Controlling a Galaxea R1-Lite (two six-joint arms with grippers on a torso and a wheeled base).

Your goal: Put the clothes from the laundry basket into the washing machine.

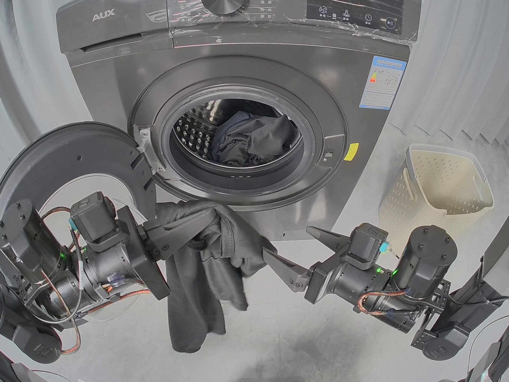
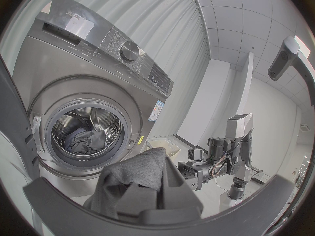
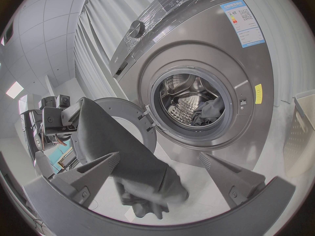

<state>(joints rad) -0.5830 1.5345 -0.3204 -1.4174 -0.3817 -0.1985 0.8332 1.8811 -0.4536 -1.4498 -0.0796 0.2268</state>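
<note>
My left gripper (image 1: 208, 219) is shut on a dark grey garment (image 1: 212, 277) that hangs toward the floor, below and in front of the washing machine (image 1: 238, 64) opening. In the left wrist view the garment (image 2: 141, 167) bunches over the gripper (image 2: 154, 181). My right gripper (image 1: 289, 242) is open at the garment's right edge, its lower finger touching the cloth (image 3: 131, 161). Dark clothes (image 1: 254, 139) lie in the drum. The cream laundry basket (image 1: 440, 187) stands right of the machine.
The round machine door (image 1: 69, 155) is swung open to the left, just behind my left arm. Grey floor lies in front of the machine. White curtains hang behind and to both sides.
</note>
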